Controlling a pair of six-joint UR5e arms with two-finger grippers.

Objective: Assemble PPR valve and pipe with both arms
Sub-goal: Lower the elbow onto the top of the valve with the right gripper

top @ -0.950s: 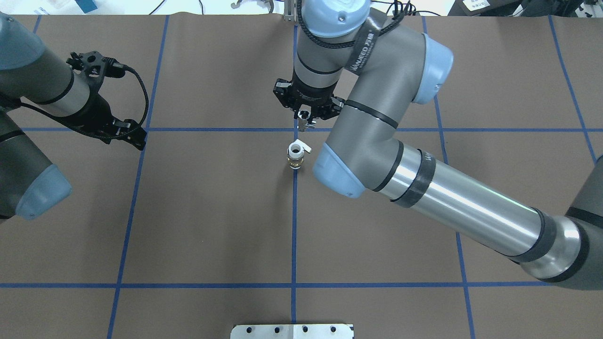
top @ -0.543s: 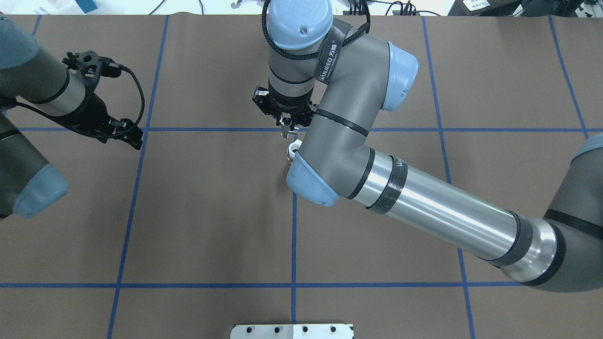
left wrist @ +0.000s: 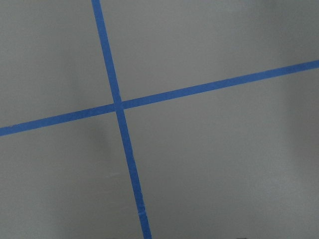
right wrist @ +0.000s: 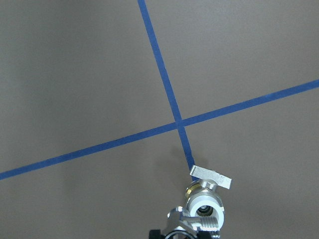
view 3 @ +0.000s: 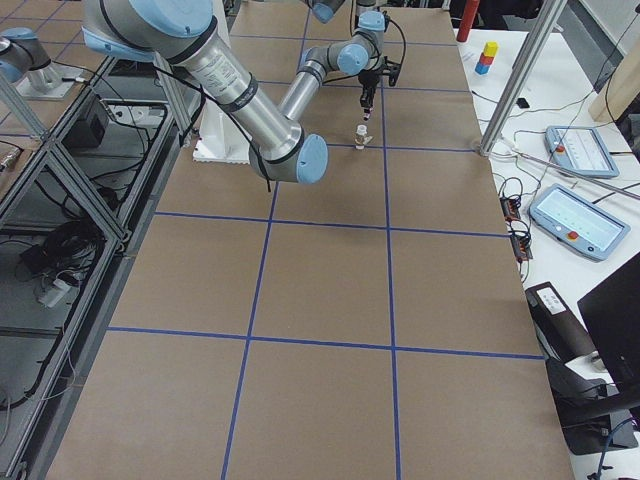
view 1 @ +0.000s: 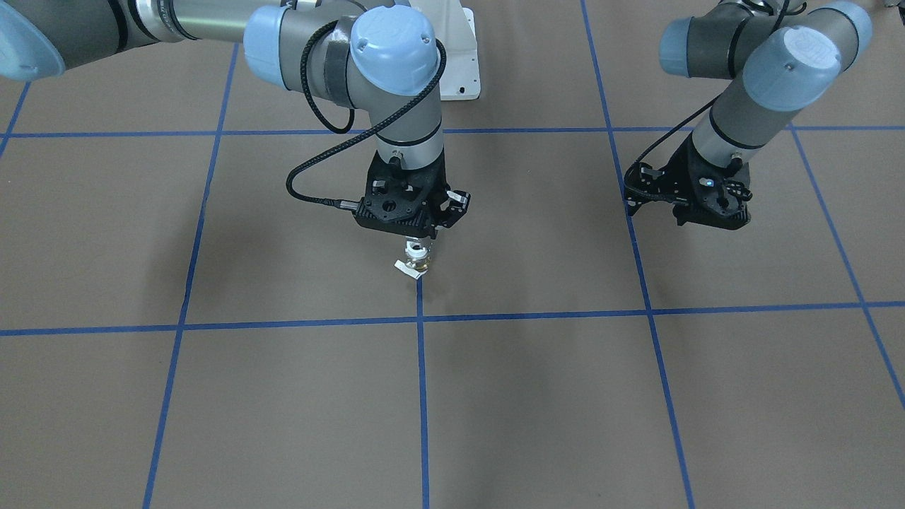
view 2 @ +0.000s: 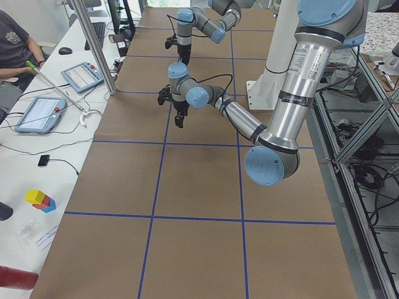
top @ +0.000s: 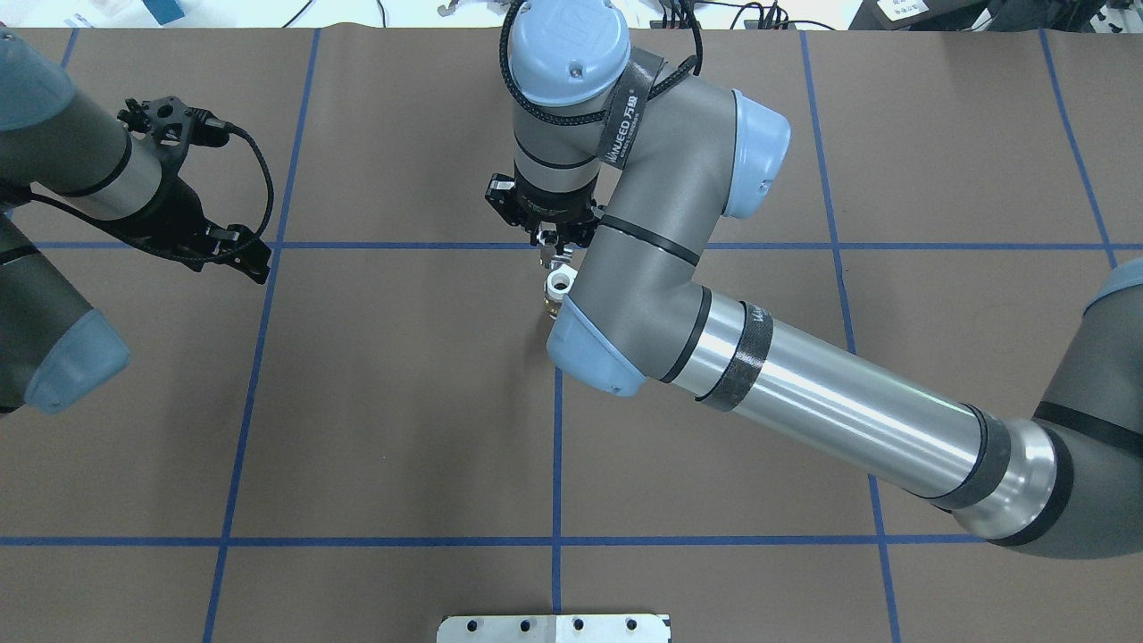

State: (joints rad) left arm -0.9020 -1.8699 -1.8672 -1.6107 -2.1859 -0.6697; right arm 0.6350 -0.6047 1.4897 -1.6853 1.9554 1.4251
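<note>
Two grey arms with light-blue joint caps reach over the brown table (top: 402, 402), which is crossed by blue tape lines (top: 557, 446). The right arm (top: 804, 393) stretches in toward the middle and bends its wrist straight down, so that the right pincer (top: 554, 256) hangs directly over the PPR valve (view 1: 417, 260). From the right wrist camera, a metal piece held in the pincer shows close beside the valve's white open top, but the pincer is not clamped on the valve.

The valve stands upright on the table, white socket uppermost and a brass-coloured body below. It rests on the centre tape line, just on the robot's side of a tape crossing. Its flat handle (right wrist: 212, 175) sticks out sideways near the base.

The left arm (top: 80, 170) is well apart from the valve, out toward the table's left side. The left pincer (top: 254, 265) hovers above a tape crossing with nothing seen in it, and its tips are apart.
</note>
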